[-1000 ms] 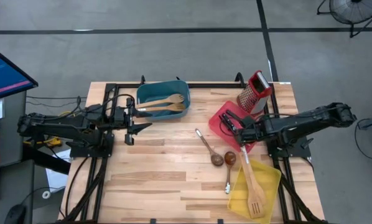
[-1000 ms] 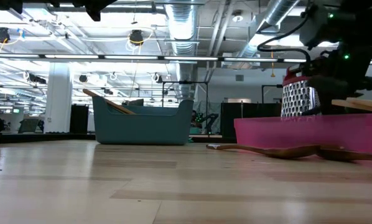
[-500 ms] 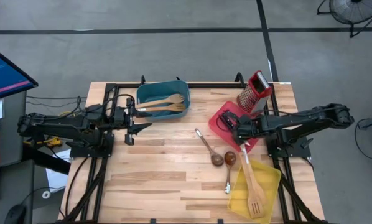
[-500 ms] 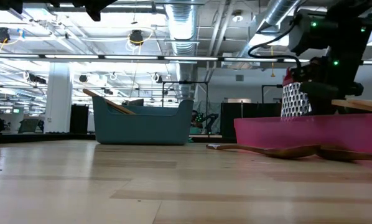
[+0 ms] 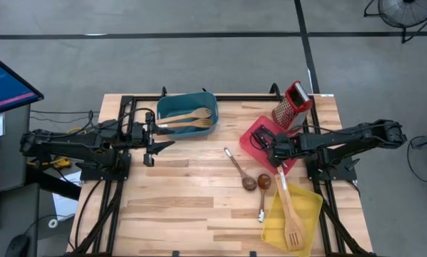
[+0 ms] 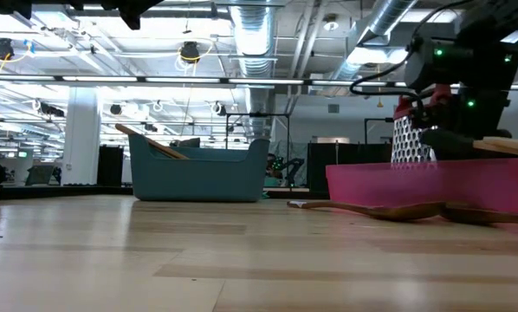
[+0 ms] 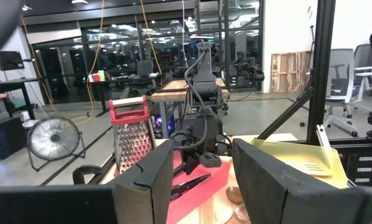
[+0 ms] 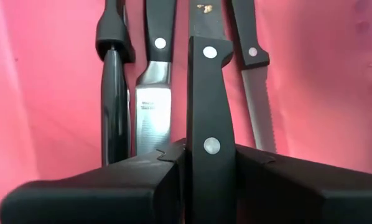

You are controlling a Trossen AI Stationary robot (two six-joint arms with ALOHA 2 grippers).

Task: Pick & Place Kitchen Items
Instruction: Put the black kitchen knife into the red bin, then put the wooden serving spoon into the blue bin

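Note:
My right gripper is over the red bin, shut on a black-handled knife. Three more black-handled knives lie on the bin's floor beside it. My left gripper waits open and empty near the teal bin, which holds wooden utensils. Two dark brown spoons lie on the table. A wooden turner lies in the yellow bin. My right gripper pinches the knife's riveted black handle between its two fingers, one finger on each long edge of the handle. The fingers come slanting down from the table's right side and lie across the handle. Whether the knife rests on the bin floor, I cannot tell.
A red-topped steel grater stands behind the red bin at the far right. The yellow bin sits at the near right corner. Bare wood spreads over the table's middle and near left.
My right gripper has shifted a little toward the table's left over the red bin and sunk slightly.

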